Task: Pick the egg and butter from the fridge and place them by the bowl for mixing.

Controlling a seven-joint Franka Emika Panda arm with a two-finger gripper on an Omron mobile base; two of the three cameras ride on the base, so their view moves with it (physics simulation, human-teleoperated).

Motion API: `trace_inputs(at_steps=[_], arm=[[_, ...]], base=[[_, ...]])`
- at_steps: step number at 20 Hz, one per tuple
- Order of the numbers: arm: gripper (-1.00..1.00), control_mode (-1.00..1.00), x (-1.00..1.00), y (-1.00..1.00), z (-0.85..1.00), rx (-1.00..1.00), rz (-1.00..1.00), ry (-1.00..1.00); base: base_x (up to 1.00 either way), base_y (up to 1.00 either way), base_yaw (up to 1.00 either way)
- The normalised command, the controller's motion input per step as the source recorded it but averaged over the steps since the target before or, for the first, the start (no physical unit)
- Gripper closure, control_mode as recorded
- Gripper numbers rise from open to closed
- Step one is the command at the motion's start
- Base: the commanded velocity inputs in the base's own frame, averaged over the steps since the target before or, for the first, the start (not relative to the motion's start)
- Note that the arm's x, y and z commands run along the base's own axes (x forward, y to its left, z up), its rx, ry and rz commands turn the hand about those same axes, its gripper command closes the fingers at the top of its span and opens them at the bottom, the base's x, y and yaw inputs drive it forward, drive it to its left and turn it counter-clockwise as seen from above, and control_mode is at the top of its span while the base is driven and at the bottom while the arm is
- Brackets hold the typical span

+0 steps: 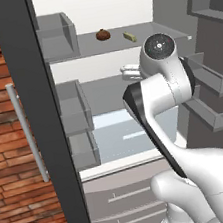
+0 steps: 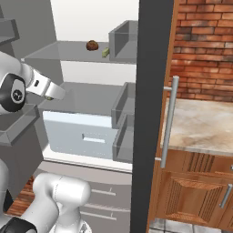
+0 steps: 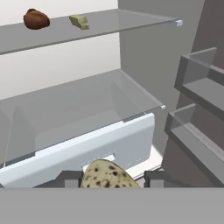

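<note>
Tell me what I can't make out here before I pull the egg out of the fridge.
- Egg: hand view, lower half hidden behind the grey gripper body.
- Fingers: hand view, only the tips show beside the egg, contact unclear.
- Butter: left base view, too small for detail.
- Gripper: left base view, mostly behind the arm.

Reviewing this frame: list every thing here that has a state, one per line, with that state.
fridge: door open, shelves in view.
egg: speckled, held between the fingers, off the shelves.
gripper: shut on the egg.
butter: lying on the upper shelf, untouched.
brown lump: resting on the upper shelf, beside the butter but apart from it.
crisper drawer: closed.
</note>
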Motion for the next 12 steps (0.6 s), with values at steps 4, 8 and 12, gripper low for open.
trace_inputs(at_steps=[4,8,12], arm=[[1.00,1.00,0.00,0.00,0.00,0.00,0.00,0.00],[1.00,1.00,0.00,0.00,0.00,0.00,0.00,0.00],[1.00,1.00,0.00,0.00,0.00,0.00,0.00,0.00]], base=[[-0.12,0.01,0.00],[-0.16,0.00,0.00],[-0.71,0.08,-0.04]])
